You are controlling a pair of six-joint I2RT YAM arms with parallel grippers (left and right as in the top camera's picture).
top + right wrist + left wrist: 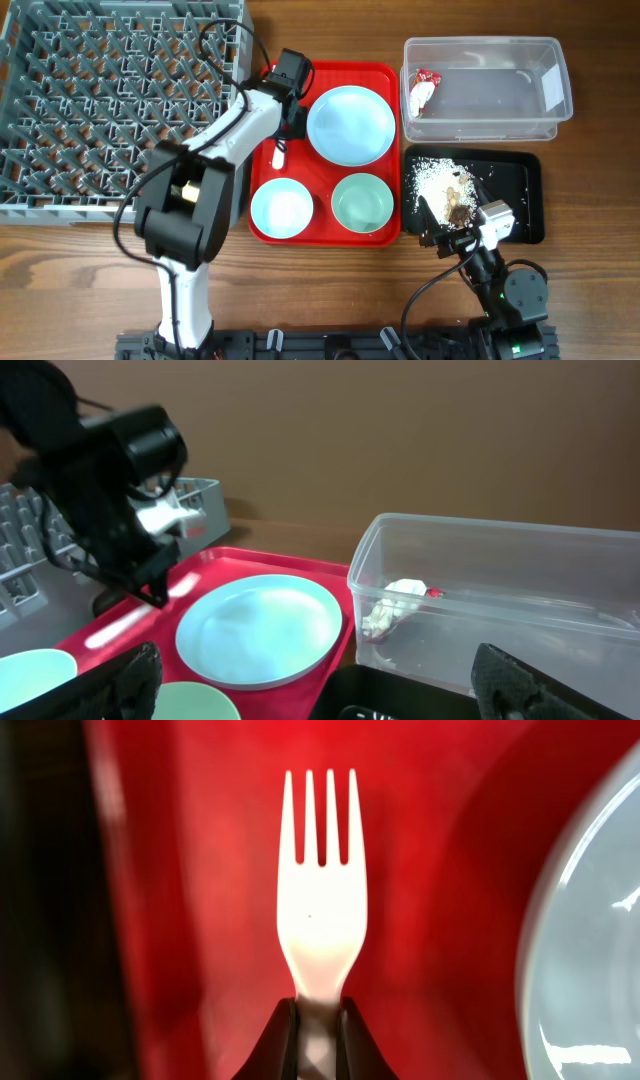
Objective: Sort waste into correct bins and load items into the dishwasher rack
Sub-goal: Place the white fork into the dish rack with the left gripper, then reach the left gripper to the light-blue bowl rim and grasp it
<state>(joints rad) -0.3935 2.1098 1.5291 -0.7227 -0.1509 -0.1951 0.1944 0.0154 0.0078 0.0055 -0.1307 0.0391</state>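
My left gripper [320,1025] is shut on the handle of a white plastic fork [322,910], tines pointing away, just over the red serving tray [200,870]. From overhead the gripper [284,138] and fork [279,153] are at the tray's left side, beside the pale blue-green plate [350,123]. The saucer [281,209] and bowl [362,201] sit at the tray's front. My right gripper [452,208] is open and empty over the front of the black tray [525,190], which holds white rice crumbs [432,172] and brown bits [460,212]. The red-and-white wrapper [422,92] lies in the clear tub [560,75]. The cup is partly hidden under the left arm, and the spoon is out of view.
The grey dishwasher rack [110,100] fills the far left with the cup in it. The left arm [215,150] crosses its right edge. In the right wrist view the plate [262,628], the tub [500,590] and the wrapper [395,605] lie ahead.
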